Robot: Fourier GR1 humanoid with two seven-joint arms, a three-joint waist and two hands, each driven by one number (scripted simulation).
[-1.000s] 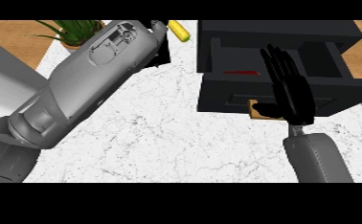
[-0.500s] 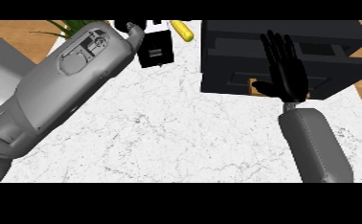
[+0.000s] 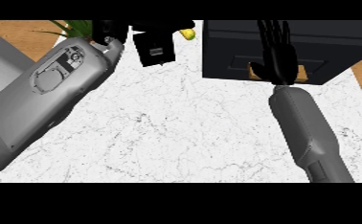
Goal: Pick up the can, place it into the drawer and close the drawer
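The dark drawer unit [image 3: 233, 50] stands at the top right of the head view, its drawer pushed in flush. The can shows nowhere. My right hand [image 3: 277, 58] lies flat against the drawer's front, open with straight fingers pointing away from me, partly covering the tan handle recess [image 3: 302, 72]. My left hand [image 3: 154, 46] is held high at the top centre, over the counter and left of the drawer unit, with its big grey forearm [image 3: 56, 89] filling the left side.
A yellow object [image 3: 187, 34] peeks out beside my left hand at the counter's back. A green plant [image 3: 74, 27] stands at the top left. The white marble counter [image 3: 184, 132] spreads between the two forearms.
The drawer, open with a red can inside a second ago, has slid shut as my right hand moved forward against its front. My left forearm has swung closer to the view.
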